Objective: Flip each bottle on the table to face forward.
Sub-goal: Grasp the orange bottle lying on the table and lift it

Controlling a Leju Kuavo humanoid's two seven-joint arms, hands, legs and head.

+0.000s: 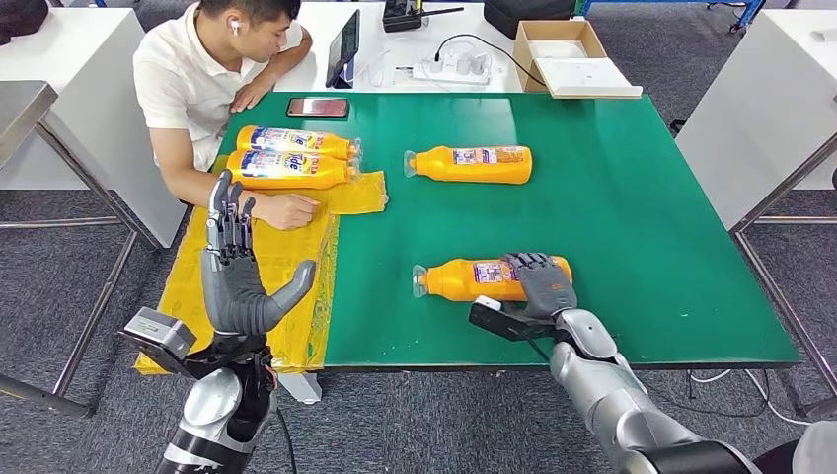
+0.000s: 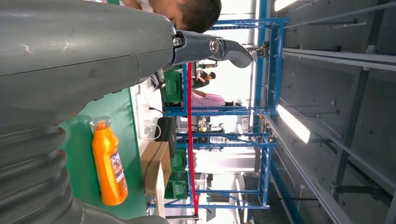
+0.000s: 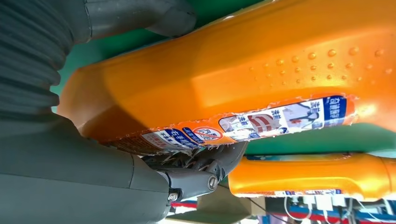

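An orange plastic bottle [image 1: 474, 278] lies on its side near the front edge of the green tabletop [image 1: 642, 217], its long axis running across the robot's view, clear cap to the left and base to the right. The right hand [image 1: 541, 283] rests over its base end; in the right wrist view the dark fingers [image 3: 205, 175] curl under the body beside a torn label while the thumb sits on the far side — the bottle is gripped.

It looks like smooth, stiff plastic, probably light to moderately heavy if filled, and liable to slip; the broad body near the base seems the surest place to hold it for rolling.

A second orange bottle [image 1: 472, 164] lies farther back, pointing the same way. Two more bottles [image 1: 291, 156] sit on yellow packing [image 1: 286, 272] at the left, beside a seated person [image 1: 212, 89]. The left hand [image 1: 237, 272] is raised, spread wide and holding nothing.
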